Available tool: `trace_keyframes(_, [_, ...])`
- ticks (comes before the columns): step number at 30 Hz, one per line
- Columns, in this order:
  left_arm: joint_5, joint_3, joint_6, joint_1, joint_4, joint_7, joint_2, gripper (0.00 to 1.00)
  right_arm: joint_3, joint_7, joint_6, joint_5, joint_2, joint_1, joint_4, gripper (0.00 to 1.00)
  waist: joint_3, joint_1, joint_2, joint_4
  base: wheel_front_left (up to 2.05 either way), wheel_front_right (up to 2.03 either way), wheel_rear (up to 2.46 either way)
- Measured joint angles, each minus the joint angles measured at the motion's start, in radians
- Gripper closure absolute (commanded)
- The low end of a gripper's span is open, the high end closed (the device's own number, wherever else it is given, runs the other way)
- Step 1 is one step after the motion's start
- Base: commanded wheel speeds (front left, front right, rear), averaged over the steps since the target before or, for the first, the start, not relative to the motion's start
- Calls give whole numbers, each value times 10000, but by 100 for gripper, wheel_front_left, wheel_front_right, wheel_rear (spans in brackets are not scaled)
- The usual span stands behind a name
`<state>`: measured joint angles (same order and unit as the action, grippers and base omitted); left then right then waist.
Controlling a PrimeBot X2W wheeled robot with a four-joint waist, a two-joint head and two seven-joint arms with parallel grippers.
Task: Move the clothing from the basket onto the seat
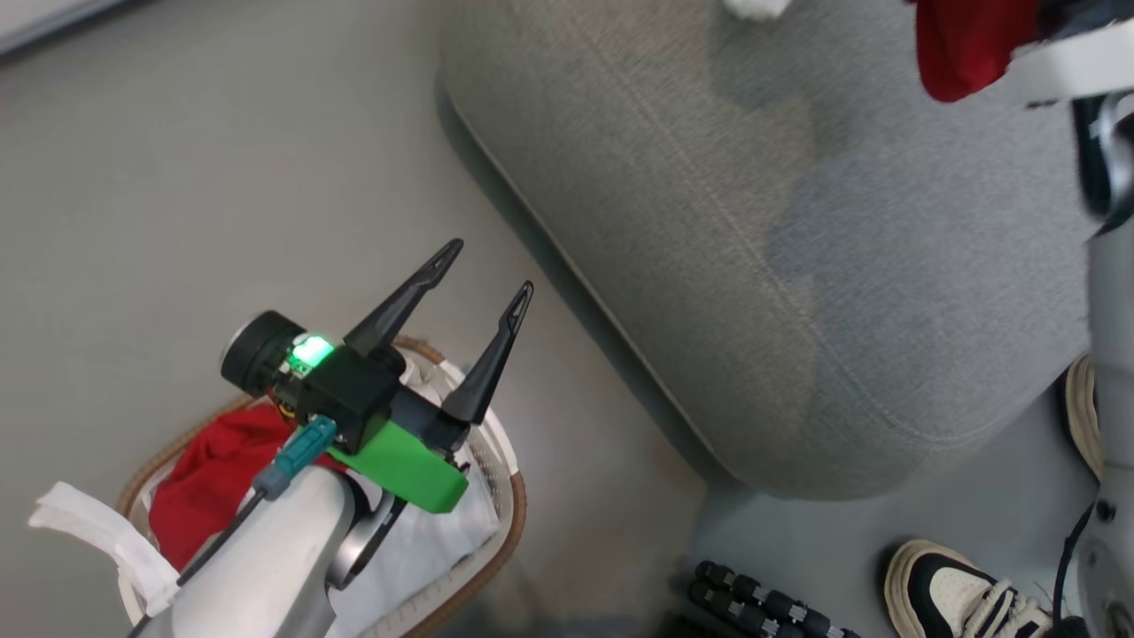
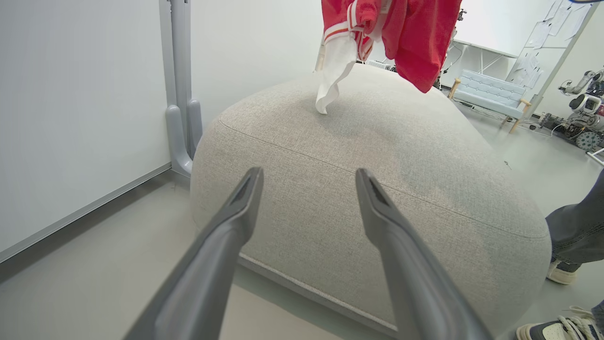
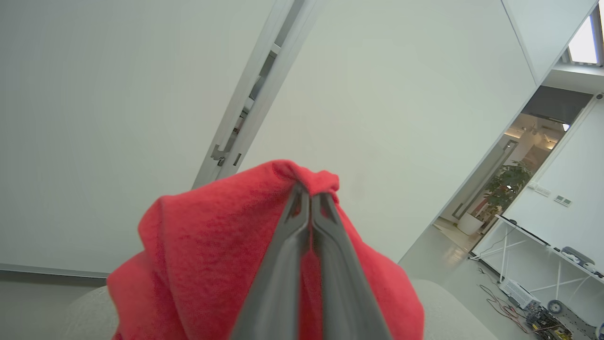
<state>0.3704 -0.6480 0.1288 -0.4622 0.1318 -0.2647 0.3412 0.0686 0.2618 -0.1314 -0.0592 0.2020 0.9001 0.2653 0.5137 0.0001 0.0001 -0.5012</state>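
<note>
My right gripper is shut on a red piece of clothing that drapes down from its tips. The same garment, with white panels and stripe trim, hangs above the far part of the grey seat, its white end touching the cushion. In the head view it shows as red cloth at the top right over the seat. My left gripper is open and holds nothing, above the basket. Another red garment lies in the basket on the white liner.
A person's shoes stand on the floor by the seat's near right corner, with a leg beside it. A black ribbed object lies on the floor between basket and shoes. A white wall and grey post rise left of the seat.
</note>
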Motion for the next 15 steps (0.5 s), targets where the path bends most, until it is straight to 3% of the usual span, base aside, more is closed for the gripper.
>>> trace_keyframes(9, [77,-35,0,-533,-58,0,376,0,2017,15,0,-1047,-316,889,1290,100,1435,1,0,645,0,0,0])
trace_keyframes(15, [109,151,0,-552,4,-2,395,0,3651,15,0,-1546,-504,327,2251,100,1956,1,-1,1252,0,0,0])
